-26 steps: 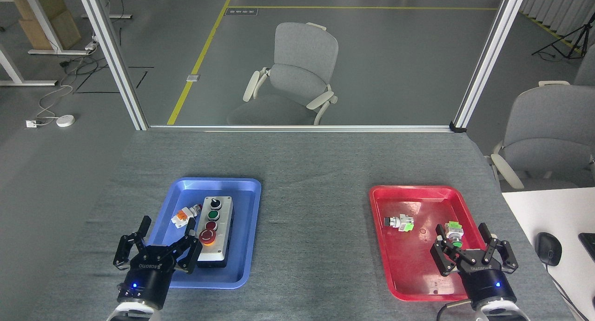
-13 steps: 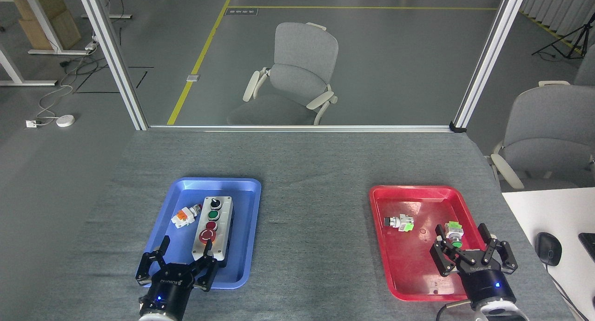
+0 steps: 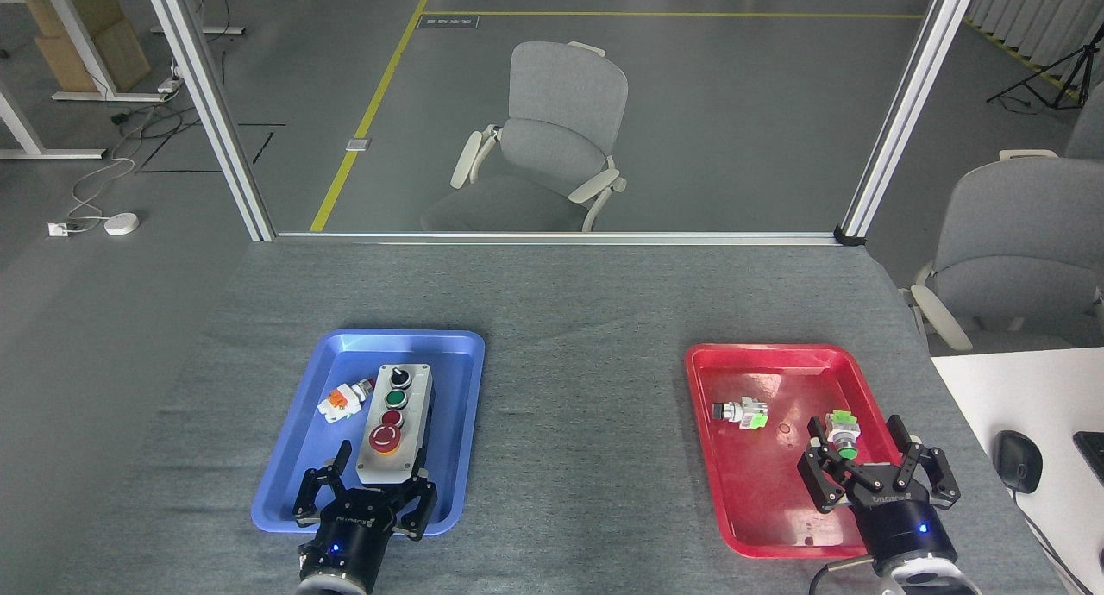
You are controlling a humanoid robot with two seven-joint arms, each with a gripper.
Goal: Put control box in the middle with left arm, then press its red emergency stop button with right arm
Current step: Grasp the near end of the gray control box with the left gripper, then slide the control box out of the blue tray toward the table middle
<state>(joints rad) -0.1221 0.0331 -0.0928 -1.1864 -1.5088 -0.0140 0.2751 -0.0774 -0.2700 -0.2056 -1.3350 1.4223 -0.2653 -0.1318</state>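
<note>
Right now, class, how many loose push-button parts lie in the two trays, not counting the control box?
3. One orange-and-white part lies in the blue tray, left of the control box. Two green-trimmed parts lie in the red tray.

A grey-clothed bench (image 3: 569,319) carried two trays. The blue tray (image 3: 461,422) sat left, the red tray (image 3: 776,509) right.

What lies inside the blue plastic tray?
The blue plastic tray holds a long light-grey control box and, left of it, a small loose orange-and-white push-button part. The open left pincer covers the box's near end.
</note>
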